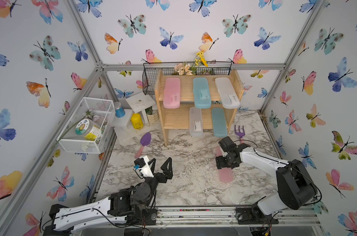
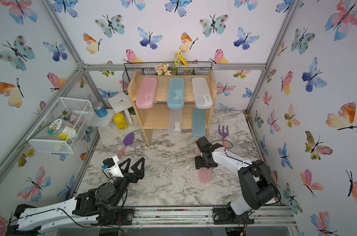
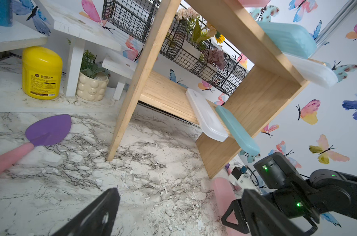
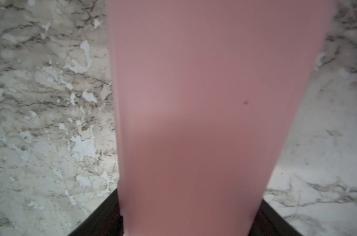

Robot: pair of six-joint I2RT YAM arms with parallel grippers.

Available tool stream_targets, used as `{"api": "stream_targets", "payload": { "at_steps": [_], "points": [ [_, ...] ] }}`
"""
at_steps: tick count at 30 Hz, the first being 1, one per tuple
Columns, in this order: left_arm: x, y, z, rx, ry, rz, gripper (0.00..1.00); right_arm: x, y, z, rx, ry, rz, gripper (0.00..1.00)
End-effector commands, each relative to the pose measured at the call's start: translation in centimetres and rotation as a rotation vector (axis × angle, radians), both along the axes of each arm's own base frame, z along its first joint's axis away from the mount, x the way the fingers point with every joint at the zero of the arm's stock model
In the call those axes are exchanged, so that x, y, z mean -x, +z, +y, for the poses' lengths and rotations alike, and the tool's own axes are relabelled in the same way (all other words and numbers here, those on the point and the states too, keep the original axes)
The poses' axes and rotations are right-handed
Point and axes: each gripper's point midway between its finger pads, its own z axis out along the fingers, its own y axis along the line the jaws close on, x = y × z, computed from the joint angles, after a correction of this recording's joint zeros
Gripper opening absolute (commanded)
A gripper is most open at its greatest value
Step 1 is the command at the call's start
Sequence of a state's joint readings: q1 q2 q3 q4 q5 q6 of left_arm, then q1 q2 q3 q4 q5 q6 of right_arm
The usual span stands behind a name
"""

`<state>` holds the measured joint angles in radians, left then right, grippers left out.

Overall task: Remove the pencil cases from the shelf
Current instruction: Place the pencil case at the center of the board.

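The pine shelf (image 1: 175, 120) (image 2: 157, 119) stands at the back. Its upper tier carries a pink pencil case (image 1: 172, 93), a teal one (image 1: 201, 93) and a frosted clear one (image 1: 226, 93). On the lower tier lie a clear case (image 1: 195, 121) (image 3: 206, 116) and a teal case (image 1: 219, 122) (image 3: 237, 130), both overhanging the front edge. My right gripper (image 1: 227, 163) (image 4: 191, 220) is shut on a second pink case (image 1: 225, 174) (image 2: 205, 174) (image 4: 204, 102), held flat and low over the marble table in front of the shelf's right side. My left gripper (image 1: 161, 161) (image 3: 179, 196) hangs open and holds nothing at front left.
A purple trowel (image 1: 145, 141) lies left of the shelf and a purple fork (image 1: 239, 130) to its right. A white stepped stand (image 1: 139, 102), a yellow jar (image 1: 137, 121) and a white wire basket (image 1: 85, 124) crowd the back left, and a black wire basket is behind the shelf.
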<state>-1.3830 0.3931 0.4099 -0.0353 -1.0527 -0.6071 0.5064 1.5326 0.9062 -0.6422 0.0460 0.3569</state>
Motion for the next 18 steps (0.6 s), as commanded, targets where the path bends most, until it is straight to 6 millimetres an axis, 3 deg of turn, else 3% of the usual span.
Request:
{"api": "stream_targets", "payload": {
  "at_steps": [1,12,18],
  "points": [
    [-0.2,-0.2,0.0,-0.014,0.017,-0.002,0.99,-0.2,-0.4,-0.5,-0.016,0.029,0.016,0.72],
    [-2.2,0.4,-3.4,0.119,-0.135,0.046,0.99,0.1,-2.4,-0.8,-0.012,0.031,0.073,0.78],
    [-3.8,0.9,-5.7,0.12,-0.206,0.09,0.99,-0.1,-2.1,-0.9,-0.015,0.026,0.062,0.92]
  ]
}}
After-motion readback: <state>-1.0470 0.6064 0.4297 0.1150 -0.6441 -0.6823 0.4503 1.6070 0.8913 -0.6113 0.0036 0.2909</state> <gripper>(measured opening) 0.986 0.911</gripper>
